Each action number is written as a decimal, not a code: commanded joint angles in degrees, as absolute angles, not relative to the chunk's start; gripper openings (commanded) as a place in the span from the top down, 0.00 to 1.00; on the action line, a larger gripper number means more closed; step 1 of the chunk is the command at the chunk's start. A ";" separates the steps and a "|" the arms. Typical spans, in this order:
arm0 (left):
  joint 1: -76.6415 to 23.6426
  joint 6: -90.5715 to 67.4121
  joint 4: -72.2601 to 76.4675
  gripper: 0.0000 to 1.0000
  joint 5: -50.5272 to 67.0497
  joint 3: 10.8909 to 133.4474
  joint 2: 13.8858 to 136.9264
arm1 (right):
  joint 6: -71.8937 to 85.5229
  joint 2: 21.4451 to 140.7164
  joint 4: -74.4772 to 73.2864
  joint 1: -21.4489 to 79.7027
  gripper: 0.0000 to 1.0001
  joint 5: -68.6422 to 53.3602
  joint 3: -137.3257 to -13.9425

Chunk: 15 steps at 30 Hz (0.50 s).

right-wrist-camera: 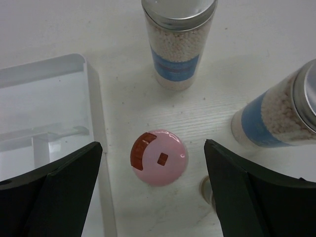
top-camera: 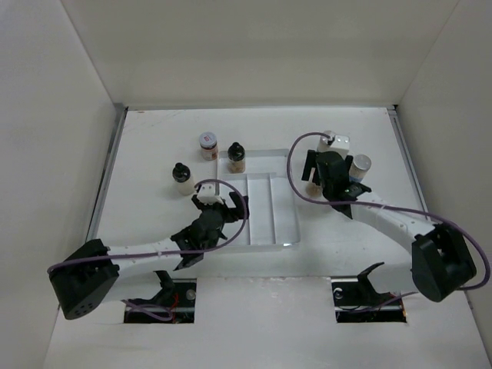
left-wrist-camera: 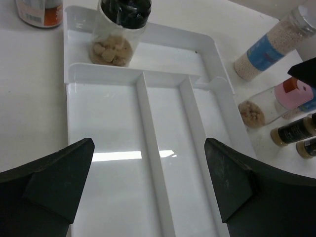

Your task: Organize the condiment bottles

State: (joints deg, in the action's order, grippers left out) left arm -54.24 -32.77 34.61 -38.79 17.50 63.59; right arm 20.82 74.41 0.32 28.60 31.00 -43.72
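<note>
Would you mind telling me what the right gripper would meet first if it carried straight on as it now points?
Most likely the pink-capped bottle: its cap sits centred between the open fingers of the right gripper, directly ahead, though how far off is unclear.

Black-capped bottle (left-wrist-camera: 116, 47) upright in tray (left-wrist-camera: 106, 128), pink-capped bottle (right-wrist-camera: 159, 157) beside silver-capped bottles (right-wrist-camera: 177, 44)

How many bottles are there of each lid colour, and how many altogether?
Black-lid bottles: 2
Silver-lid bottles: 2
Pink-lid bottle: 1
White-lid jar: 1
Small dark-label bottles, lids unclear: 2
Total: 8
</note>
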 commanded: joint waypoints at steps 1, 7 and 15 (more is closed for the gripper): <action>-54.10 -34.45 47.87 0.03 -36.65 15.04 65.73 | 19.60 77.59 0.26 28.08 0.10 30.50 -48.95; -54.44 -34.10 55.98 0.03 -36.65 12.05 67.85 | 20.56 83.84 -1.40 27.29 0.20 30.67 -52.82; -54.62 -34.45 56.86 0.03 -37.53 10.02 65.48 | 22.15 86.04 -4.92 27.82 0.18 36.91 -53.35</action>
